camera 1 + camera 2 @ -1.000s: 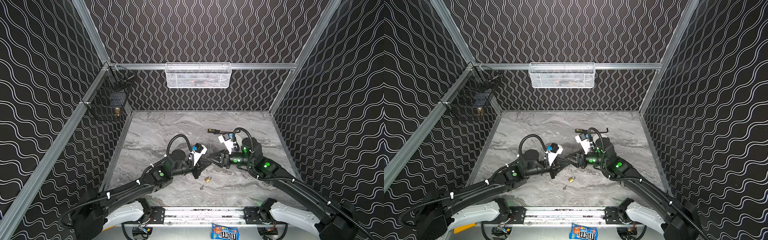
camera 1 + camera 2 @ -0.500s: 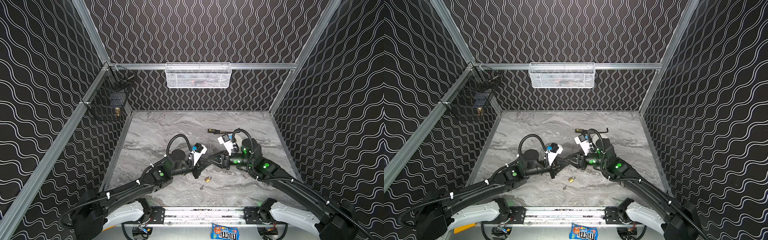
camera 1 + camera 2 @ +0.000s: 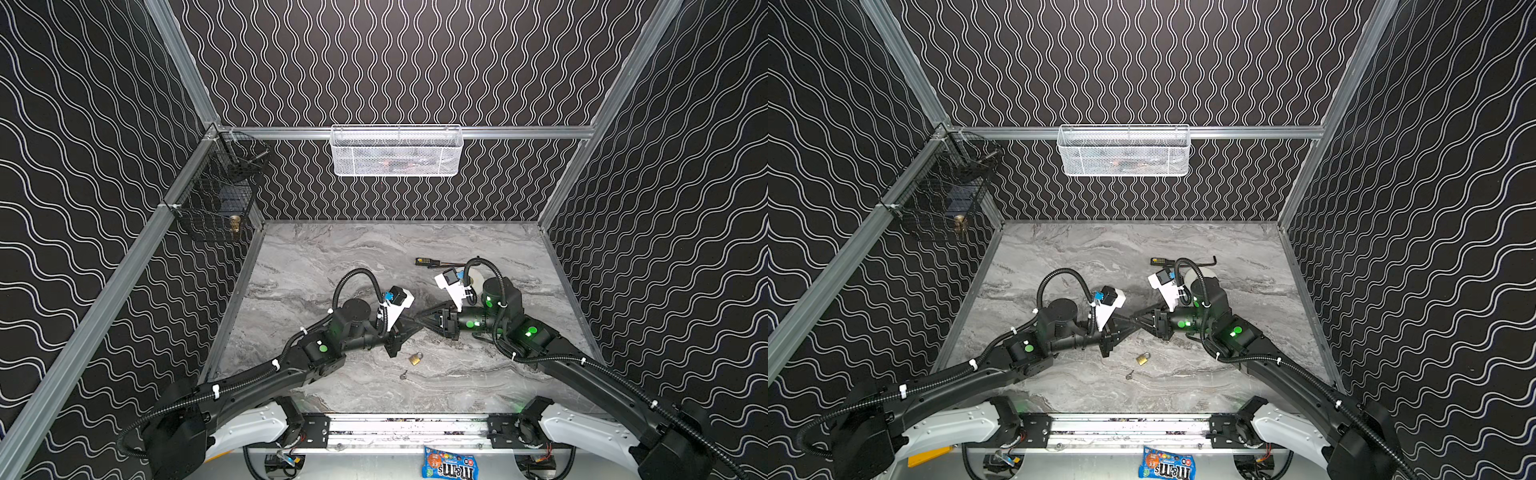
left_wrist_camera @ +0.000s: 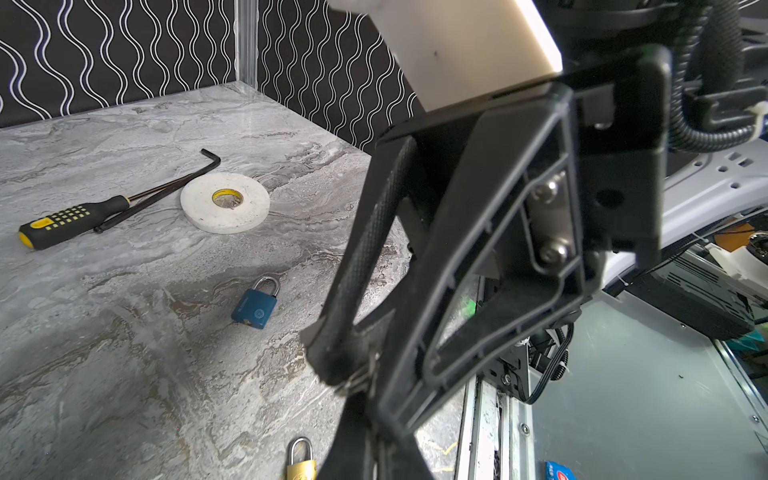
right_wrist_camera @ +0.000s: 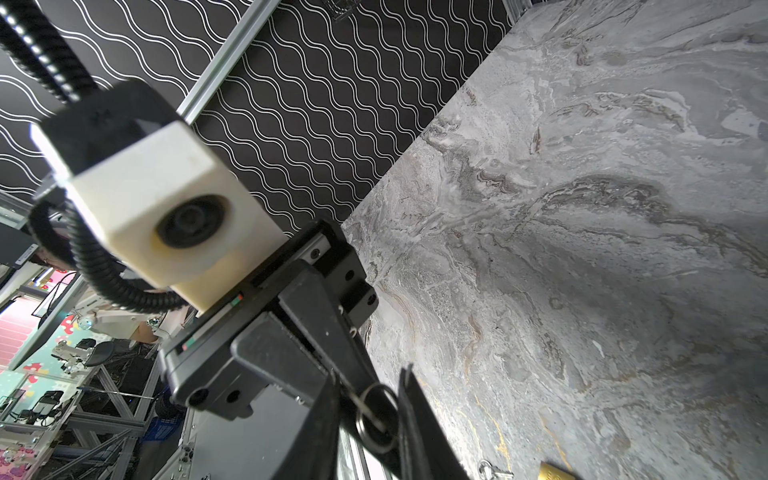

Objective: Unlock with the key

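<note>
My two grippers meet tip to tip above the middle of the marble table, as both top views show. The left gripper (image 3: 417,327) is shut on a small silver key (image 5: 351,396), which hangs a key ring (image 5: 358,424). That ring sits between the fingers of my right gripper (image 5: 370,388), whose jaws stand narrowly apart on either side of it. A blue padlock (image 4: 255,305) lies on the table in the left wrist view. Nearer the front edge lies a brass padlock (image 3: 414,358), with a second small key (image 3: 404,375) just in front of it.
A black and yellow screwdriver (image 4: 62,220), a hex key (image 4: 208,158) and a white tape roll (image 4: 224,201) lie behind the right arm. A white mesh basket (image 3: 395,151) hangs on the back wall. A black wire basket (image 3: 216,199) hangs on the left wall.
The right gripper's jaws have narrowed around the key ring and edged slightly toward the left gripper. The left arm has stayed still, holding the key.
</note>
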### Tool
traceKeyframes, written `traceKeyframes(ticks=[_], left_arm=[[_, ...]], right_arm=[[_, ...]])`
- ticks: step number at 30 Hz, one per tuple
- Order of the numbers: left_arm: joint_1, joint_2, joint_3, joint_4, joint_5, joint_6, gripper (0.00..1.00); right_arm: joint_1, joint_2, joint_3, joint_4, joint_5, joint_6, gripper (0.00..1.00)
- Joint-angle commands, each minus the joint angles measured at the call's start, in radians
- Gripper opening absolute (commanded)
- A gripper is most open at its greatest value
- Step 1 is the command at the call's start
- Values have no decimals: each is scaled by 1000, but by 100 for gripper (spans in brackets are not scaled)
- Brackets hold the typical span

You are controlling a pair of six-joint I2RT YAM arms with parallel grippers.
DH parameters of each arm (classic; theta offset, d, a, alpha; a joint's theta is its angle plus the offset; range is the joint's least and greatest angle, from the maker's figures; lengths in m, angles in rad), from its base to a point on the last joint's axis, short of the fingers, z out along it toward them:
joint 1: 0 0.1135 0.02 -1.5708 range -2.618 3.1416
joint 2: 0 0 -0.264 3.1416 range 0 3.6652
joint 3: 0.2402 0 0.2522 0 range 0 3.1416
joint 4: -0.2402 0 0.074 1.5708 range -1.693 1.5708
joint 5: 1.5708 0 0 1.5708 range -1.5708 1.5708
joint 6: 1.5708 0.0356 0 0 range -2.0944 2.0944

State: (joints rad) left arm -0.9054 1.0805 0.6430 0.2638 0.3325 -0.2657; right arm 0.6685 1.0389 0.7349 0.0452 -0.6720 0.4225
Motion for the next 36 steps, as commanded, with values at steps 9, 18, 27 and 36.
traceKeyframes(ticks=[9, 18, 27, 36], left_arm=[[0, 10, 33, 49, 45, 3, 0], [2, 26, 35, 73, 56, 0, 0], [8, 46, 46, 90, 79, -11, 0], [22, 40, 37, 85, 56, -34, 48]], right_arm=[[1, 10, 1, -1, 12, -41, 12], [0, 12, -9, 17, 5, -38, 0], [-4, 0, -5, 24, 13, -32, 0], [-33, -34, -2, 104, -13, 45, 0]])
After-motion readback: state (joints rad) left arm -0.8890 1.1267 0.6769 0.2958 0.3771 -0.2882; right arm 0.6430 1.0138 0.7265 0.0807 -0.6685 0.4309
